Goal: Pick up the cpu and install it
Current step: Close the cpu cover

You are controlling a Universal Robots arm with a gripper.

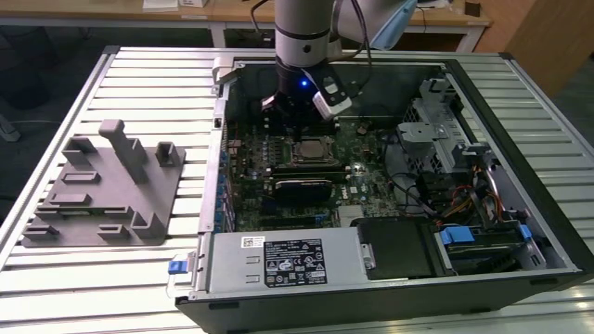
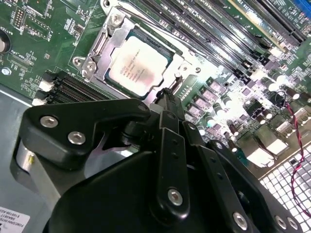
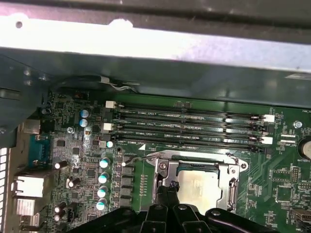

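Cpu (image 2: 132, 67): already lying flat inside socket (image 2: 92, 60), so pickup and placement apparently done. Gripper (image 2: 165, 99) just beside socket's edge, jaws drawn together, holding nothing.

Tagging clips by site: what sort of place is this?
Probably a robotics lab or workshop bench: an open desktop computer case lies on a slatted metal table, a grey fixture tray beside it, wooden desks behind. The cpu sits in the motherboard socket.

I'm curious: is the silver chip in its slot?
In: the small silver-grey square chip lies flat inside the shiny metal socket frame.
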